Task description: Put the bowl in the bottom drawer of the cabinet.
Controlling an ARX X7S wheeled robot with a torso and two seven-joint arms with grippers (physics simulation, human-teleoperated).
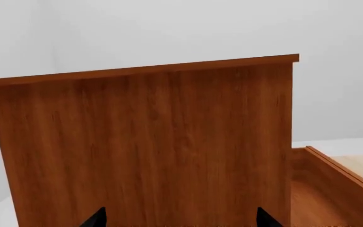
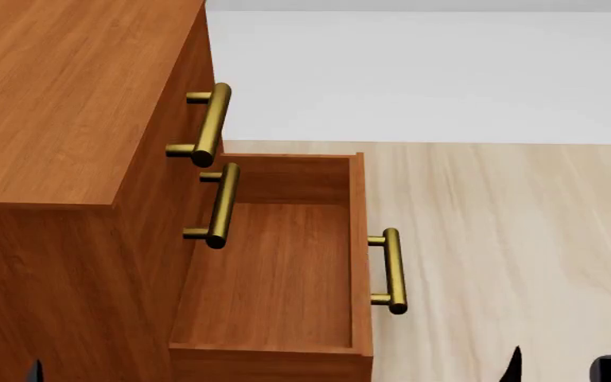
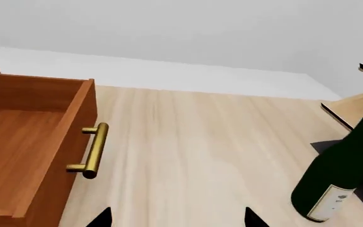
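Note:
The bowl is out of view in every frame. The reddish-brown cabinet fills the left of the head view. Its bottom drawer is pulled out, showing a bare wooden floor and a brass handle. My left gripper is open and faces the cabinet's plain side panel at close range, holding nothing. My right gripper is open and empty over the pale floor, to the right of the open drawer.
A dark green wine bottle stands on the floor to the right of my right gripper, next to a pale rack on a black base. The two upper drawers are shut. Pale wood floor stretches right of the cabinet.

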